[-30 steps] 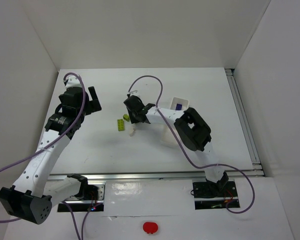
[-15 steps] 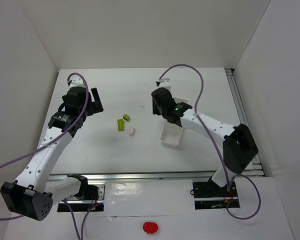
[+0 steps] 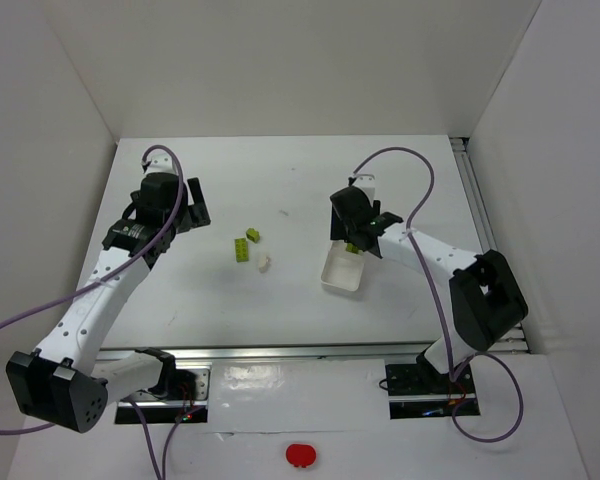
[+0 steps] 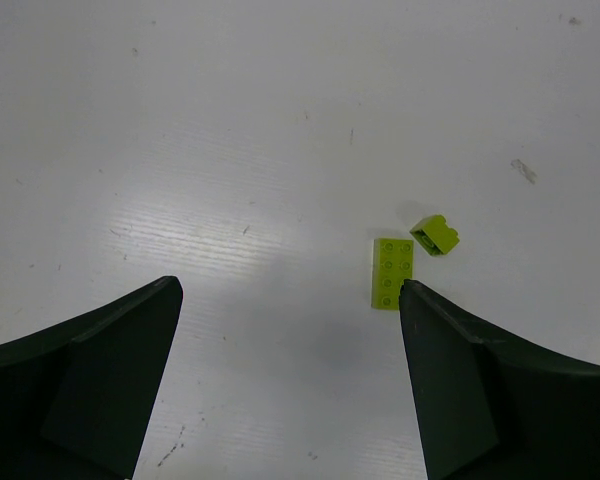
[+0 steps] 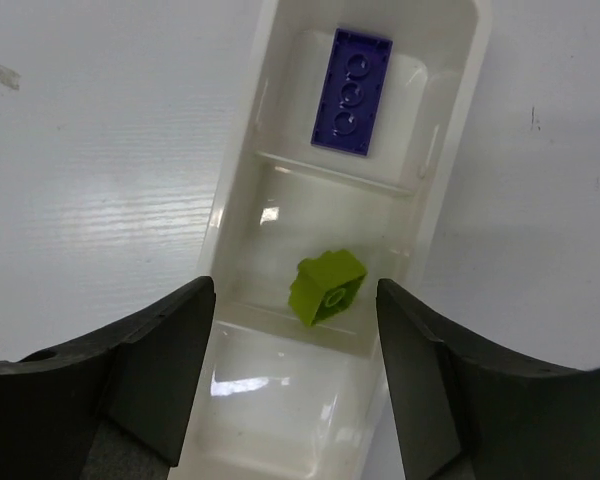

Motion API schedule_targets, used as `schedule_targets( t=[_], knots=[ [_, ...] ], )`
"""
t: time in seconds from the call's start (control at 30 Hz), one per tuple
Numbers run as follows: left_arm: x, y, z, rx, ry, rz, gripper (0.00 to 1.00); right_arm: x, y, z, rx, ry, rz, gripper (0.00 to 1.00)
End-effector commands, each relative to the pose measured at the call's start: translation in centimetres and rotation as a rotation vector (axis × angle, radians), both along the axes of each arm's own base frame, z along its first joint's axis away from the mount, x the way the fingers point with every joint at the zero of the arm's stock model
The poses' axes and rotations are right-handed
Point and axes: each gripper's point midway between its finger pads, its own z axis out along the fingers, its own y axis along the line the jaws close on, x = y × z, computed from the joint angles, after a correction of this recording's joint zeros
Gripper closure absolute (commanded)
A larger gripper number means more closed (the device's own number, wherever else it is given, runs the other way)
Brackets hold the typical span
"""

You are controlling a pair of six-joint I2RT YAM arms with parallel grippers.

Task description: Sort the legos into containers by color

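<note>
I see right end effector (image 5: 294,282) spread, gripping nothing, hovering over tray (image 5: 242,170). Green brick (image 5: 328,288) lies tilted in middle compartment, clear of both fingers. Purple brick (image 5: 351,91) lies flat in end compartment farthest from wrist camera. Left end effector (image 4: 290,288) released wide, empty, above worktop (image 3: 280,180). Long green brick (image 4: 391,273) on worktop, showing beside one fingertip; small green brick (image 4: 435,235) just beside it, not touching. Cream brick (image 3: 264,263) on worktop between those two and tray.

The white tray (image 5: 238,190) holds a flat purple brick (image 5: 351,90) in its top part and a tilted green brick (image 5: 328,287) in the middle. A long green brick (image 3: 240,251), a small green brick (image 3: 252,236) and a cream brick (image 3: 264,263) lie left of it.
</note>
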Motion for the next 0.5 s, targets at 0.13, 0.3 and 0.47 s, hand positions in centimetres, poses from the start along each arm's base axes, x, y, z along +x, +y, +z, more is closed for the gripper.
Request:
schedule_targets(
  t=[0.13,0.3,0.47],
  knots=[
    [0.6,-0.4,2.3,-0.008,-0.050,-0.024,0.01,1.3,5.7,5.5,0.044,-0.135,0.125,0.33],
    [0.3,0.1,2.0,0.004,-0.037,0.003,0.01,0.9,14.3,5.6,0.104,-0.120,0.369,0.32],
    [-0.3,1.5,1.5,0.018,-0.018,0.099,0.01,1.5,20.2,1.5,0.058,-0.043,0.537,0.14]
  ],
)
